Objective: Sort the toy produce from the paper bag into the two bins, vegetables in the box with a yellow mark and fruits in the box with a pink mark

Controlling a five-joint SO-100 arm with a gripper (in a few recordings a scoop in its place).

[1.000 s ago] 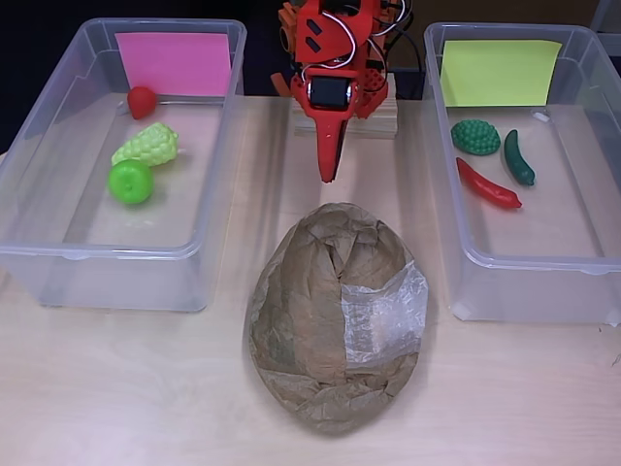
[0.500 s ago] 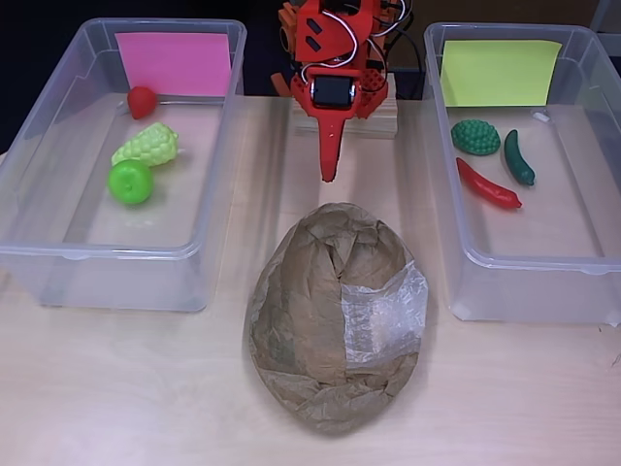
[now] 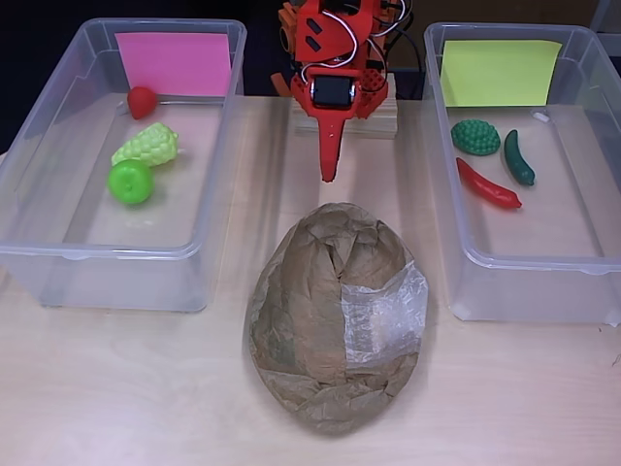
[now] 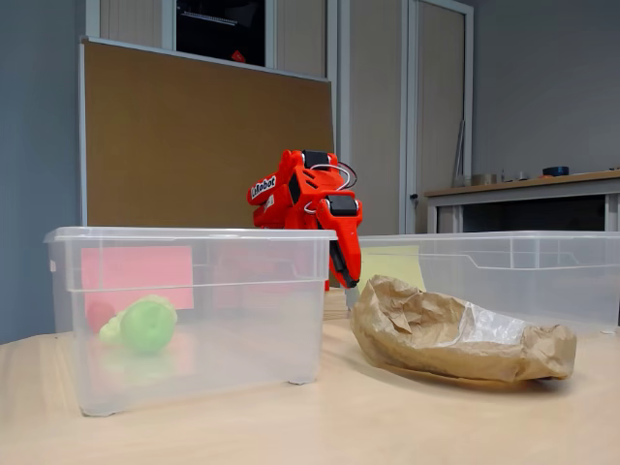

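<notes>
Red arm folded at its base, fingers [image 3: 329, 170] pressed together with nothing between them, pointing down just behind the paper bag [image 3: 337, 316]. Bag lies crumpled and closed on the worktop [image 3: 146, 388] between the bins. Pink-mark bin [image 3: 58, 184], left in overhead view: red fruit [image 3: 142, 101], pale green bumpy fruit [image 3: 147, 146], green apple [image 3: 130, 182]. Yellow-mark bin [image 3: 572, 252], right: green bumpy vegetable [image 3: 475, 136], dark green cucumber [image 3: 518, 157], red chili [image 3: 488, 184].

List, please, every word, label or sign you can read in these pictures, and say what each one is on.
"LeRobot": white lettering, small but just readable, on the side of the red arm in the fixed view.
Pink mark and yellow mark: blank, no writing.
Nothing else bears readable text.
</notes>
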